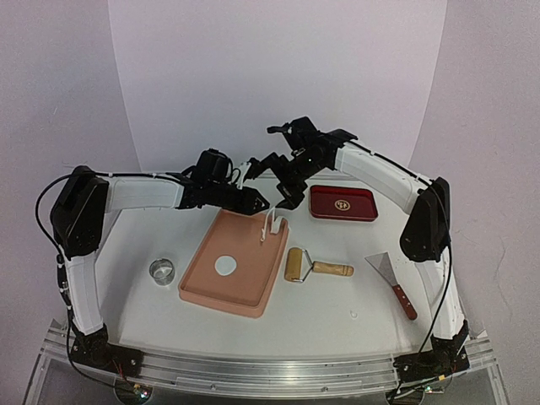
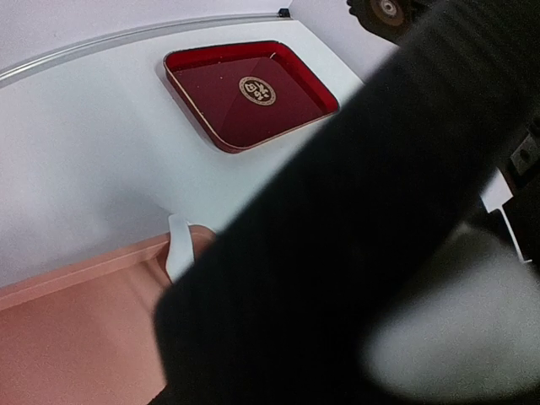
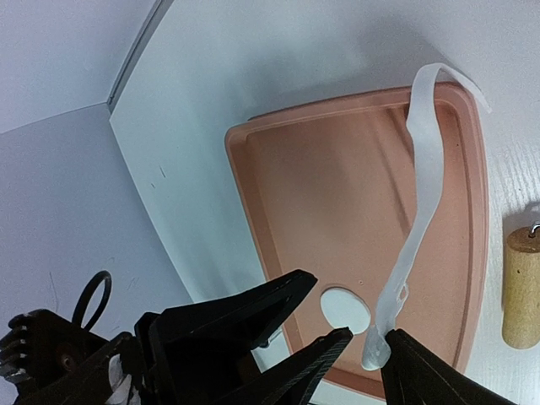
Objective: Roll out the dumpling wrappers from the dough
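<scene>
- Pink tray (image 1: 249, 261): sits at the centre of the desk (image 1: 337, 312), long axis running from near edge to far edge, slightly skewed.
- Contents of the pink tray: one dumpling wrapper (image 1: 224, 265), a round white disc lying flat near the middle of the tray floor.
- Red tray (image 1: 363, 205): toward the desk's far right, well apart from the pink tray. A gold emblem shows on its floor.
- Dough (image 3: 429, 177): a long, thin white strip, raised off the tray.
  - The long axis is close to upright.
  - The lower end drapes over the rim at the pink tray's far right corner.
  - The upper end is up at the fingertips of both grippers.
- Left gripper (image 1: 263, 205): above the pink tray's far right corner.
  - Its fingers (image 3: 278, 308) stand apart, with nothing between them.
  - The strip's upper end lies just past the lower tip.
- Right gripper (image 1: 288, 198): jaws spread wide.
  - One finger (image 3: 422, 375) touches the strip's upper end.
  - Which gripper carries the strip cannot be told.
- Near the desk's right side: roller (image 1: 297, 264) and scraper (image 1: 388, 268).
- Left of the pink tray: metal ring (image 1: 161, 272).
</scene>
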You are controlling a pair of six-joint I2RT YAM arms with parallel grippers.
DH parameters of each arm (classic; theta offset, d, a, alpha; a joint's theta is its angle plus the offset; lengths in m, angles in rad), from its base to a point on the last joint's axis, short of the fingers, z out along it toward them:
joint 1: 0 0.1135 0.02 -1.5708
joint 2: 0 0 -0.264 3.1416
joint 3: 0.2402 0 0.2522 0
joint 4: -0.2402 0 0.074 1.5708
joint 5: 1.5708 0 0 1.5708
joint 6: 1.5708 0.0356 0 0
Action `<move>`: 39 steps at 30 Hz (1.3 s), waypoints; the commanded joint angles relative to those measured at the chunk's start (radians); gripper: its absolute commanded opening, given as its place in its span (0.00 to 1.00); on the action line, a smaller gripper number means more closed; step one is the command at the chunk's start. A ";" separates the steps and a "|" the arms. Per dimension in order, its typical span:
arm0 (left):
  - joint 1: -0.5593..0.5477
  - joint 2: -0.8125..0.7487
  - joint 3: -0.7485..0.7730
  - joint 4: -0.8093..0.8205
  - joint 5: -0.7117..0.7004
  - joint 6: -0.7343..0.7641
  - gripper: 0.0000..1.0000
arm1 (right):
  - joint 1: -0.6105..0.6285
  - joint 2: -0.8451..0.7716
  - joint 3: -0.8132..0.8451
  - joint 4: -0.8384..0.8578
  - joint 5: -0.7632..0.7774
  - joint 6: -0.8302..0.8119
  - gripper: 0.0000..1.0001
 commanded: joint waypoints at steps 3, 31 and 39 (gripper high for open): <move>-0.004 -0.090 -0.093 0.118 0.047 -0.005 0.44 | -0.053 -0.047 -0.030 0.020 0.010 0.014 0.98; -0.052 0.087 0.055 0.155 0.048 -0.038 0.45 | -0.082 -0.075 -0.058 0.049 -0.041 0.099 0.98; -0.055 0.106 0.079 0.132 0.002 -0.025 0.32 | -0.082 -0.079 -0.064 0.063 -0.050 0.110 0.98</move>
